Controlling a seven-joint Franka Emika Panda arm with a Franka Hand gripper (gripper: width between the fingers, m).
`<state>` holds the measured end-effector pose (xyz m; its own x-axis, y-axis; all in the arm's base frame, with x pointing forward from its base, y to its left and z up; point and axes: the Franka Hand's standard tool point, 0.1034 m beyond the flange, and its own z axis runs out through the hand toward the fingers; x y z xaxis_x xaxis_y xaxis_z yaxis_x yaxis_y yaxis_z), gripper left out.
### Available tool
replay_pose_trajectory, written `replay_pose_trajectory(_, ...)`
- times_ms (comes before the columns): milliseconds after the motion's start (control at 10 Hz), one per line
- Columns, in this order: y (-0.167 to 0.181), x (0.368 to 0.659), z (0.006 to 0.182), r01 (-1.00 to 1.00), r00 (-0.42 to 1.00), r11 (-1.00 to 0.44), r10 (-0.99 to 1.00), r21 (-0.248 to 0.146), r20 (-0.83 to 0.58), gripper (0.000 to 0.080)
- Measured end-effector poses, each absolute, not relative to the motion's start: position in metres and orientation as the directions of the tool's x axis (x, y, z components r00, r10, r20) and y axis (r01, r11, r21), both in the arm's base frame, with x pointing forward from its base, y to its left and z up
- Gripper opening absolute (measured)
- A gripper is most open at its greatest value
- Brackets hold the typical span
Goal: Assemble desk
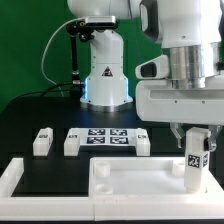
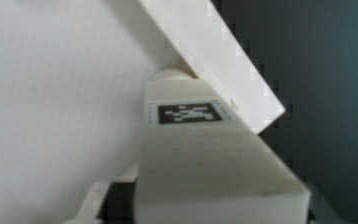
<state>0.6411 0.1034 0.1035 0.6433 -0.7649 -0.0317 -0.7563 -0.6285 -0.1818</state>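
Observation:
The desk's flat white top panel (image 1: 130, 176) lies at the front of the black mat. My gripper (image 1: 194, 150) hangs over the panel's end on the exterior view's right, shut on a white block leg (image 1: 193, 166) with a square tag. The leg's lower end is at the panel's surface. In the wrist view the same leg (image 2: 194, 150) fills the middle, tag facing the camera, running down between the jaws of my gripper (image 2: 202, 208). The panel (image 2: 51, 100) spreads white beside it. Three more legs (image 1: 42, 141) (image 1: 72, 143) (image 1: 141, 144) lie behind the panel.
The marker board (image 1: 105, 138) lies among the loose legs. The white rail (image 1: 18, 178) frames the mat at the front, on the exterior view's left. The robot's base (image 1: 105, 80) stands at the back centre. Black mat (image 2: 336, 110) shows beside the held leg.

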Motion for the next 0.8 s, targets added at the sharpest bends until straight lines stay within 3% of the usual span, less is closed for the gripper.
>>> replay_pose_trajectory(100, 0.1014, 0.6411, 0.1032, -0.861, 0.494, -0.474, -0.866, -0.185, -0.082, 0.0298)
replay_pose_trajectory(200, 0.1001, 0.641, 0.1031, -0.894, 0.433, -0.41, -0.895, -0.184, -0.11, 0.0298)
replay_pose_trajectory(400, 0.1004, 0.6406, 0.1029, -0.887, 0.447, -0.423, -0.888, -0.185, -0.11, 0.0298)
replay_pose_trajectory(600, 0.1014, 0.6404, 0.1026, -0.865, 0.489, -0.465, -0.867, -0.188, -0.102, 0.054)
replay_pose_trajectory(700, 0.1039, 0.6402, 0.1041, -0.729, 0.677, -0.656, -0.732, -0.194, -0.067, 0.054)
replay_pose_trajectory(800, 0.1097, 0.6383, 0.1067, -0.616, 0.785, -0.765, -0.617, -0.19, -0.061, 0.063)
